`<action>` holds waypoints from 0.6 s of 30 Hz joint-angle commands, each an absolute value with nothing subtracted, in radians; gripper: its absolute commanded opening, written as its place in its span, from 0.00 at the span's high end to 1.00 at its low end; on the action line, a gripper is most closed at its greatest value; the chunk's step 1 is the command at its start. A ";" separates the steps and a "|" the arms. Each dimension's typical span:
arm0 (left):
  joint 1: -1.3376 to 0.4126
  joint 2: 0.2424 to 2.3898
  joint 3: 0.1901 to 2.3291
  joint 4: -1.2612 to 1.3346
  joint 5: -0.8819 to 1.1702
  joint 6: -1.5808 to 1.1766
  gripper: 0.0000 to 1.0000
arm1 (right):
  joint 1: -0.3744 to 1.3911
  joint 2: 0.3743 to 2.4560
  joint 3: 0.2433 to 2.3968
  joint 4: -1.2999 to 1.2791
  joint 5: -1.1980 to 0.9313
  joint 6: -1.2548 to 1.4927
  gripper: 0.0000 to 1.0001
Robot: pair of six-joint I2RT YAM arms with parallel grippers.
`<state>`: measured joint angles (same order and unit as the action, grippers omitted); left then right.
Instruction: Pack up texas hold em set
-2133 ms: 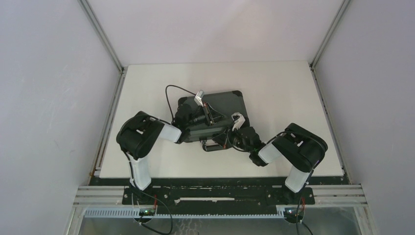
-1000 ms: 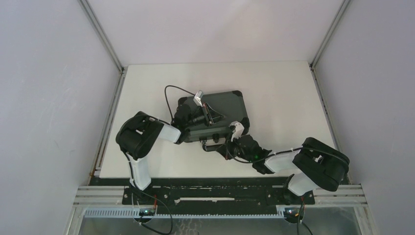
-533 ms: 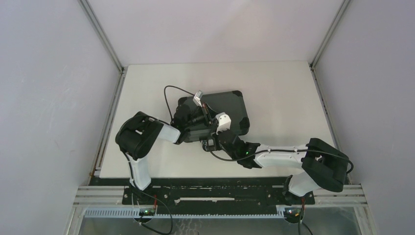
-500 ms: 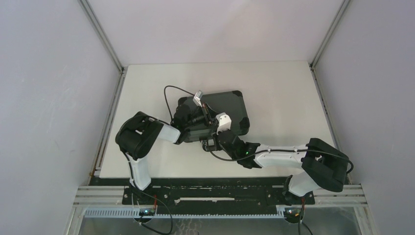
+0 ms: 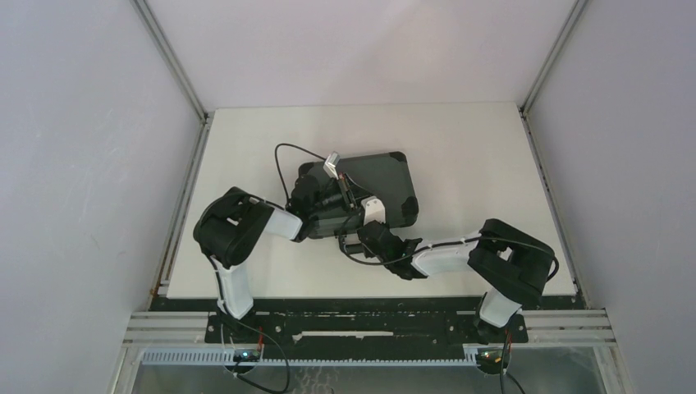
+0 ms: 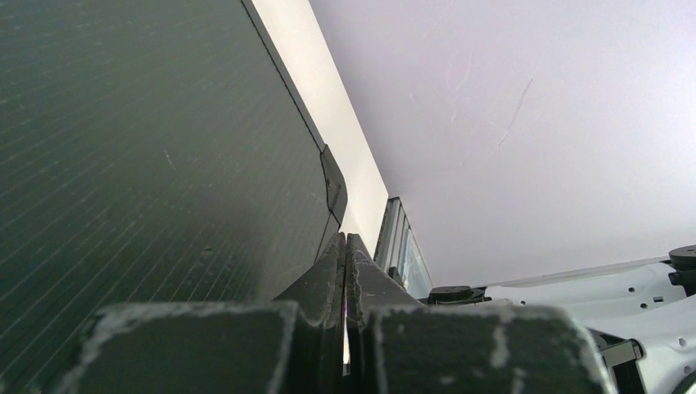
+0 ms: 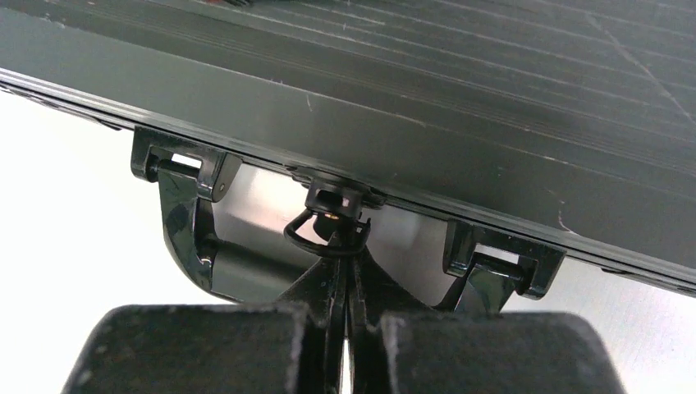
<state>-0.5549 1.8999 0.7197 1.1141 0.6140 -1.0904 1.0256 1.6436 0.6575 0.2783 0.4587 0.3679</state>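
Top view: closed briefcase (image 5: pixel 386 176) on the table (image 5: pixel 492 164). Left gripper (image 5: pixel 351 197) lies over its lid, right gripper (image 5: pixel 362 233) at its near edge.
Left wrist: jaws pressed together, ribbed lid (image 6: pixel 123 164) ahead-left.
Right wrist: jaws together, tips at a wire loop (image 7: pixel 305 236) inside the handle (image 7: pixel 185 234).

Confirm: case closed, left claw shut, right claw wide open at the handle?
Not quite. The right claw is shut, fingers pressed together at the handle, as the right wrist view shows. The rest holds: case closed, left claw shut.
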 commanded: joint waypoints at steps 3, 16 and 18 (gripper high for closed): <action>-0.531 1.979 0.635 0.856 0.635 -1.015 1.00 | 1.011 1.616 0.661 0.304 0.452 0.378 1.00; -0.532 1.964 0.622 0.873 0.632 -1.023 1.00 | 1.014 1.431 0.664 0.250 0.457 0.326 1.00; -0.532 1.958 0.618 0.876 0.633 -1.024 1.00 | 1.010 1.444 0.661 0.252 0.448 0.333 1.00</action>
